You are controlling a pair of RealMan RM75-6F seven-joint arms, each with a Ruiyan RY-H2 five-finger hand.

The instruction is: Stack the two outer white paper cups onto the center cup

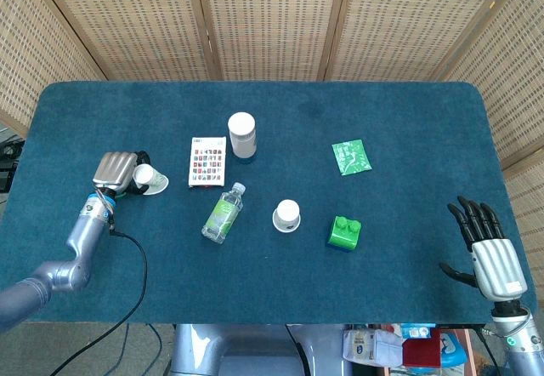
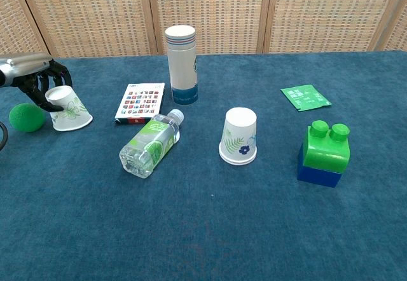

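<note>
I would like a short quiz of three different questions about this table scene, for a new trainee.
1. True or false: the left hand grips the tilted white paper cup beside the green ball.
2. Which lies on its side? A) tall white striped tumbler B) clear plastic water bottle C) green and blue toy brick
3. Fill in: the right hand is ____ and holds nothing.

Key: 1 true; 2 B; 3 open
</note>
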